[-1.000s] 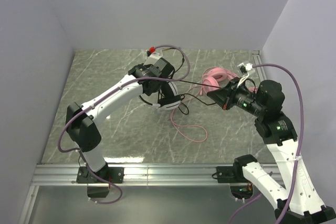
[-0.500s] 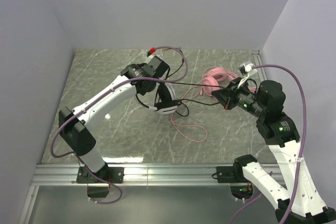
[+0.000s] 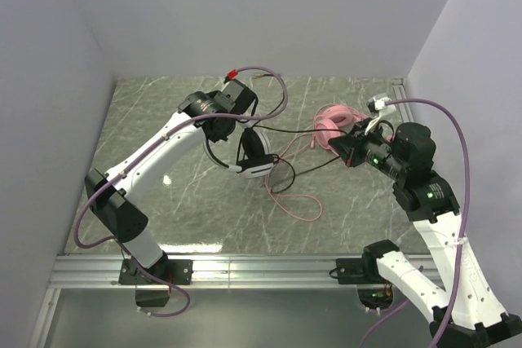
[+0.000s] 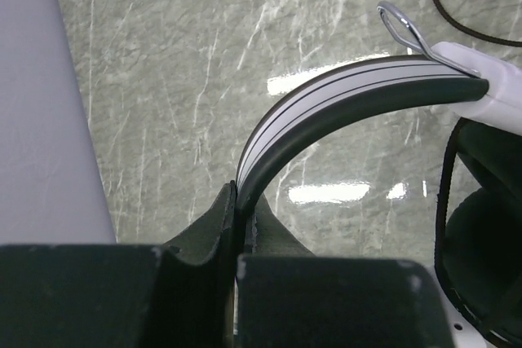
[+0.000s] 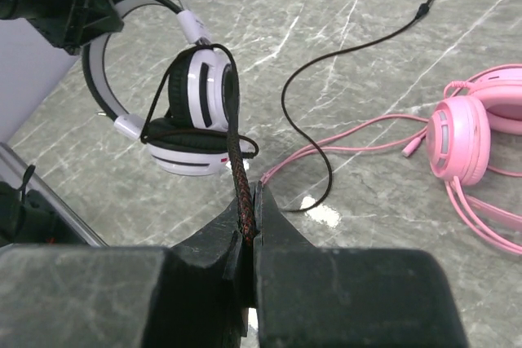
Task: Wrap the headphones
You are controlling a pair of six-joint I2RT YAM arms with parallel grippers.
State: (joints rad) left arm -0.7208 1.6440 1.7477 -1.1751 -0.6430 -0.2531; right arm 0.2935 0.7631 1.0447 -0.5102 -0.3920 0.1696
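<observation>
The left gripper shows its grip only to the two wrist cameras; from above, the wrist covers it. In its own camera we see it clamped shut on the headband of the black-and-white headset, whose ear cup is cut off by the picture's edge. That headset sits left of the pink headset; whether it touches the worktop we cannot tell. The right gripper, just on the near side of the pink headset, is closed on the black cable, which runs in a slack curve up to the ear cups. We cannot count its turns there. The pink cable trails nearer from the pink headset. The worktop is grey-green marble with glare, and plain pale walls enclose it.
</observation>
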